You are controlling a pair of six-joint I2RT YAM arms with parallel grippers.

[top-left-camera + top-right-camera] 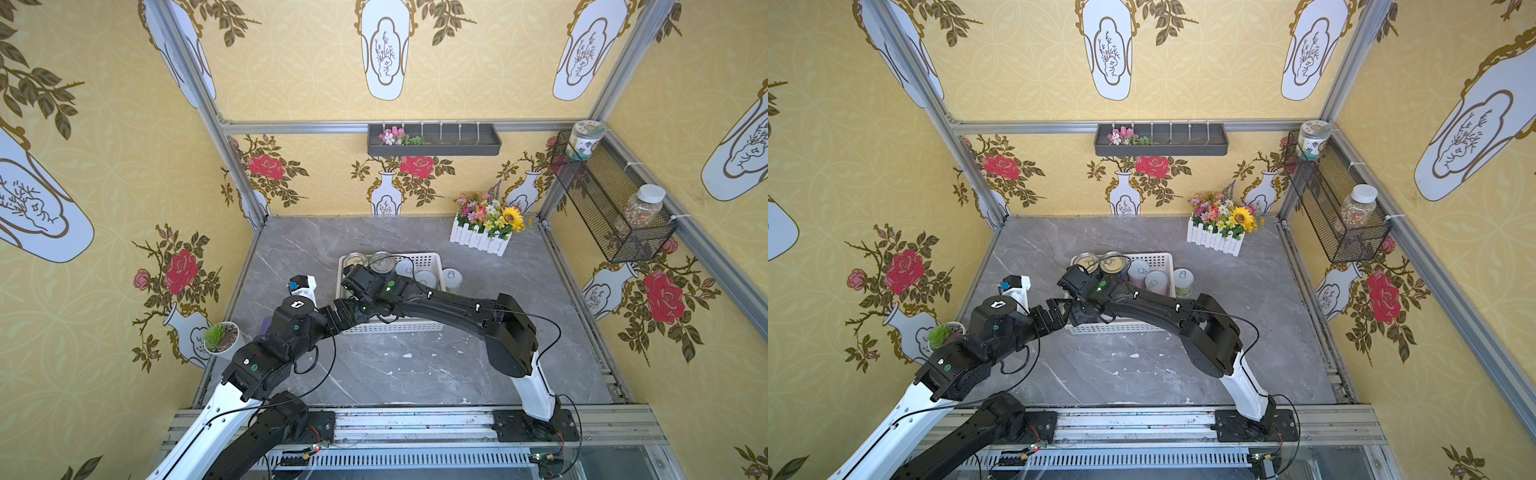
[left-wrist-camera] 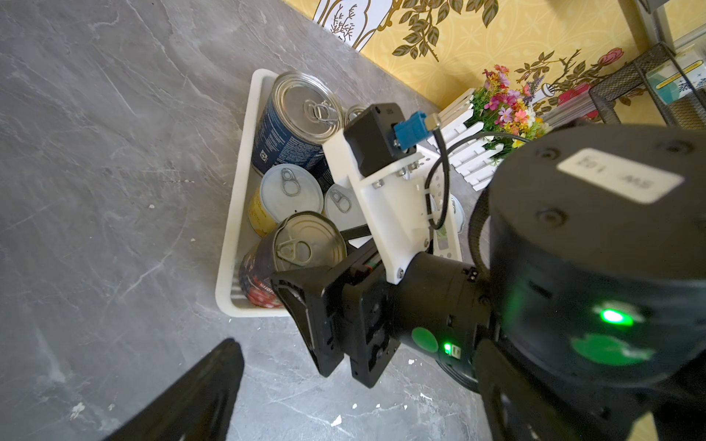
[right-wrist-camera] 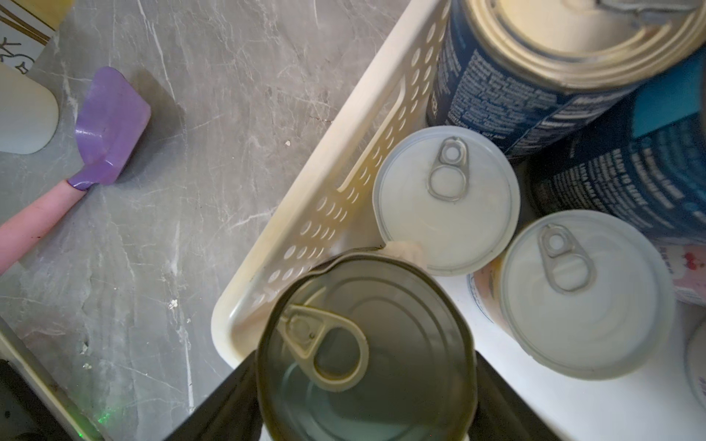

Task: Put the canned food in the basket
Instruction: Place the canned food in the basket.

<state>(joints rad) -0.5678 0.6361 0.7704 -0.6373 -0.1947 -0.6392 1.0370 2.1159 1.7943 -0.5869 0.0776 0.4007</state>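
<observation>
The white basket (image 3: 324, 214) was crowded around the right gripper (image 3: 363, 385). Two blue-labelled tins (image 3: 535, 76) stood beyond the gripper toward the basket's far wall, and two white-lidded tins (image 3: 447, 198) stood directly ahead of it. The nearer white-lidded one sat just beside the lid rim of the silver-lidded tin (image 3: 366, 336) in its grip. The gripper's fingers were clamped on that tin's sides, holding it upright inside the basket's corner, close to the perforated wall. Whether the tin rested on the basket floor could not be told.

Outside that wall, a purple spatula (image 3: 110, 126) lay on the grey table (image 1: 415, 374), well apart from the gripper. A green-labelled tin (image 1: 452, 279) stood outside the basket, past the end opposite the gripper.

The right arm reached across from its base with its elbow raised and its wrist tipped down over the corner. The left gripper (image 1: 1064, 311) hung just beside the right wrist, outside the basket, its fingers spread with nothing between them.
</observation>
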